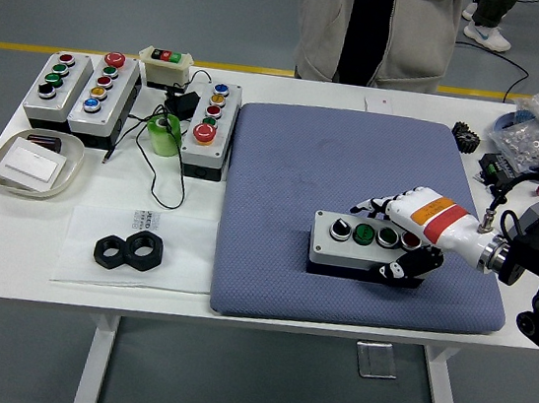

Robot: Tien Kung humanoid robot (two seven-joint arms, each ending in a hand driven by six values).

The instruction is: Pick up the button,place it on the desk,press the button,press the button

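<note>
R hand (406, 237) is opening around the button box (363, 246): fingers (380, 205) over the far edge, thumb (402, 270) on the near side wall. Box sits on the blue mat (294, 165), near its front-right part, w/ four buttons on top: one black/white, two green, one red closest to the hand. R arm enters from the right edge. Three more boxes (100, 90) stand at the table's (8, 227) far left, plus a green tape roll (164, 134), a tray (34, 163) and two black nuts (129, 251) on the left side. A person (377, 27) stands at the far side, hands out of frame.
</note>
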